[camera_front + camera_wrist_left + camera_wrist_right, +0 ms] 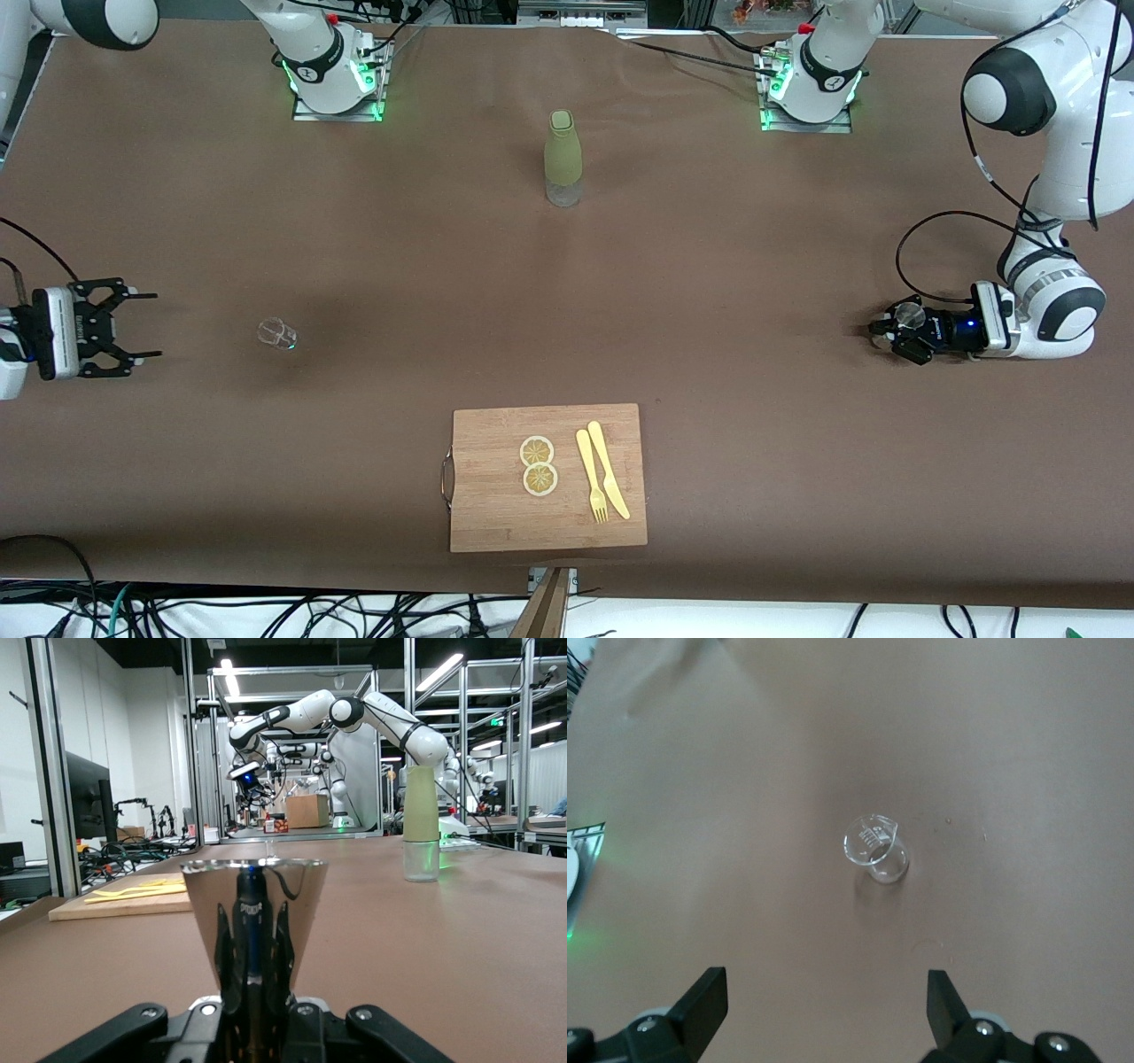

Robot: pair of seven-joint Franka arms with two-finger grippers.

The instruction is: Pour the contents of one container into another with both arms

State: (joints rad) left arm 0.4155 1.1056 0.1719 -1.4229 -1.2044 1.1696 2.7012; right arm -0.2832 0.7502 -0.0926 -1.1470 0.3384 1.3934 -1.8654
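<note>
Left gripper [879, 335] lies low over the table, fingers clamped on a jigger; right gripper [146, 325] hovers with fingers spread wide.

A tall olive-green bottle with a clear base [563, 158] stands upright, capped, on the brown tabletop [753, 266] near the edge where the arms' bases stand, midway along it. A small clear glass beaker [277, 334] stands upright toward the right arm's end, well apart from the bottle.

Brown-covered table [266, 221] fills most of the shot, cables [266, 611] tangled along its near edge. Lab's got aluminium framing [190, 744], ceiling strip lights [443, 672], and a dark monitor [89, 797] off to the side.
</note>
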